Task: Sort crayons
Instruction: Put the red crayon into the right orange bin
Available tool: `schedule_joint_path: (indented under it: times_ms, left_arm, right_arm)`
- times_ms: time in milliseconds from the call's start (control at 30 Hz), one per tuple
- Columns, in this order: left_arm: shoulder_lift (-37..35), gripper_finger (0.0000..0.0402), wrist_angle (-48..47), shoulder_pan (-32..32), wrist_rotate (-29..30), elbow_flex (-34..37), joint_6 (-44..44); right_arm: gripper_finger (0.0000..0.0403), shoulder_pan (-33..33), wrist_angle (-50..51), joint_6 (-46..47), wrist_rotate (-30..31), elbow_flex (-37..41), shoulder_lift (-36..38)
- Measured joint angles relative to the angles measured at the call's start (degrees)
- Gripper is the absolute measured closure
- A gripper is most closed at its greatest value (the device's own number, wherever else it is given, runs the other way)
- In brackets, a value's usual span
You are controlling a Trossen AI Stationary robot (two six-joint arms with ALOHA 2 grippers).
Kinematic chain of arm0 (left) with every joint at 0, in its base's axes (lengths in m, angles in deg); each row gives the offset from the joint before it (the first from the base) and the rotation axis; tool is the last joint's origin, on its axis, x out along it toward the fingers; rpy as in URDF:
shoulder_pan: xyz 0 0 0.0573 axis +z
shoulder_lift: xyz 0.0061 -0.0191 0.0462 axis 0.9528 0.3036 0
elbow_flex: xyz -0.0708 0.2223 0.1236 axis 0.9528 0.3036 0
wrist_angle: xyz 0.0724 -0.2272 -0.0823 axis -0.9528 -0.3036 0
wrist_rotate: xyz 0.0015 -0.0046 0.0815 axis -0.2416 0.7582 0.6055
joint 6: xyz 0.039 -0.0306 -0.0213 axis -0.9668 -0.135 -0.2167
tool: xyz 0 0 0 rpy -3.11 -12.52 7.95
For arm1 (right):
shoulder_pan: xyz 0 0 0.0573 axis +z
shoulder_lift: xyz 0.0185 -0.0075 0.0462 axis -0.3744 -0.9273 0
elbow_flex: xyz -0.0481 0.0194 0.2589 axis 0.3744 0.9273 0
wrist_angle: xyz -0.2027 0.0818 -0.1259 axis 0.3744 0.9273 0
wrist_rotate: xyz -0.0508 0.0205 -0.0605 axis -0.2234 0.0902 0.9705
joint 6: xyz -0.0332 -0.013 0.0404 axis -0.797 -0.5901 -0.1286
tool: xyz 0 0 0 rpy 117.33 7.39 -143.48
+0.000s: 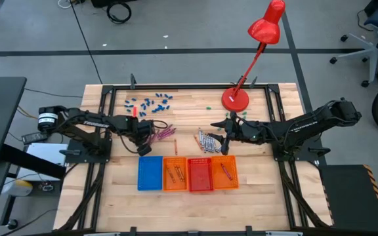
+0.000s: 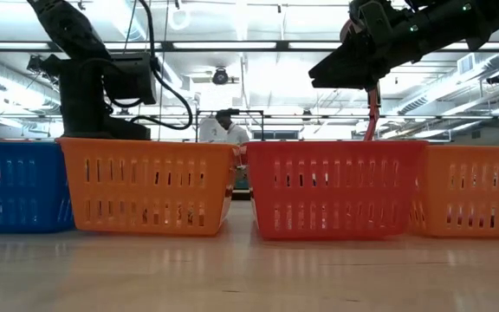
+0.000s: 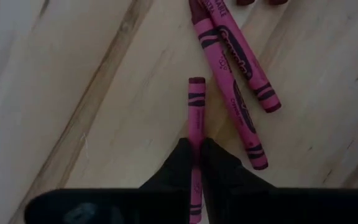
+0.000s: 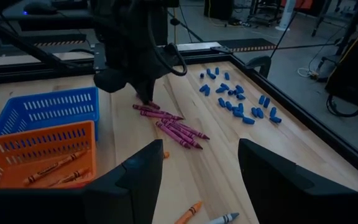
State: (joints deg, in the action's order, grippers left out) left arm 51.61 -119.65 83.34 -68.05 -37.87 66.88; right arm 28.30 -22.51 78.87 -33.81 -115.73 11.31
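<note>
Now a magenta crayon is pinched on the table by the left gripper; the right gripper is held spread above the grey crayons.

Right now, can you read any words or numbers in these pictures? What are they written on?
Magenta crayons by the left jaws: dark print runs along their wrappers, and "Crayola" can be read on one.
Crayon held in the left jaws: only dark bands show, no words.
Left arm: small pale lettering on its side, too small to read.
Right arm: the same, too small to read.
Baskets: no words on them.
</note>
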Motion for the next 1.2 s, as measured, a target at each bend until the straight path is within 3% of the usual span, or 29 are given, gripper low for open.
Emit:
schedule_joint_path:
  times_ms: [433, 733, 800, 1000, 1200]
  left_arm:
    - [-7.53, 0.0374, 1.07, 0.03, 0.25, -2.98, -5.3]
    - [-7.92, 0.0367, 20.09, -3.5, 0.16, -3.66, -16.61]
    - [-6.92, 0.0367, 24.91, -4.49, -0.74, -3.63, -18.2]
    - [-2.21, 0.0366, 38.14, -6.77, -3.41, -3.66, -21.58]
    - [4.25, 0.0366, 51.64, -8.55, -3.44, -4.29, -27.19]
  right_arm:
    - [0.019, -0.01, -1.55, -0.02, 0.02, 1.22, 0.0]
    - [0.019, -0.01, -2.0, -0.17, 0.57, 1.25, 0.0]
    - [0.019, -0.03, -1.96, 0.05, 3.05, 1.25, -0.01]
    - [0.019, -0.17, -0.61, 2.32, 18.65, 1.25, 0.0]
    - [0.019, -0.19, 1.18, 4.43, 24.28, 1.25, -0.02]
